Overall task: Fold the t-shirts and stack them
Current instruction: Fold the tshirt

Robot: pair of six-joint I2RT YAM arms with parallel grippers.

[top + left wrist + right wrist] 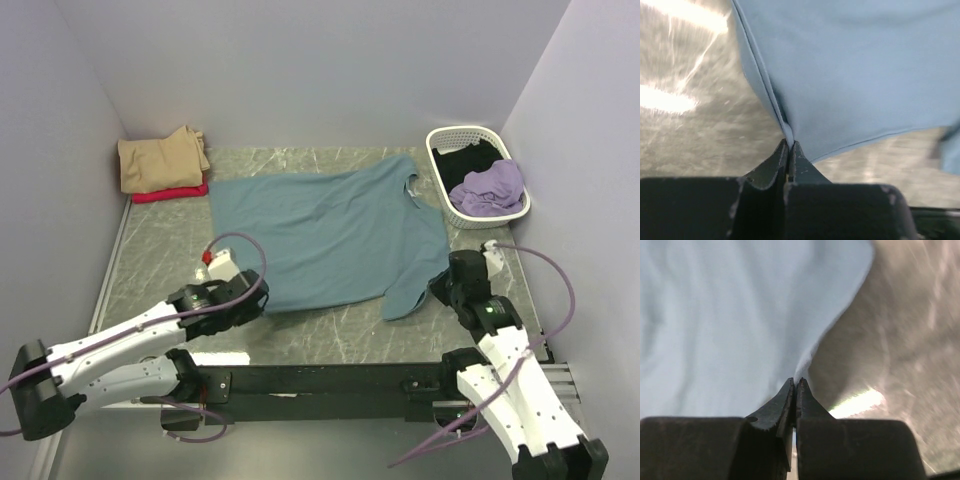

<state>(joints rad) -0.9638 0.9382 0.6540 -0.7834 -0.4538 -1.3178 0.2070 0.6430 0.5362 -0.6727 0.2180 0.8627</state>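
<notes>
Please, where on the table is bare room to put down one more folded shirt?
Bare table lies left of the teal shirt, nearer than the tan stack, and in a near strip between the left gripper and right gripper. Crowded: far right, where the collar nearly meets the basket.

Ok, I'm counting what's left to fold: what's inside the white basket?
A lilac shirt lies bunched at the near end of the basket, with a black shirt behind it. Anything beneath those two is covered and cannot be seen.
</notes>
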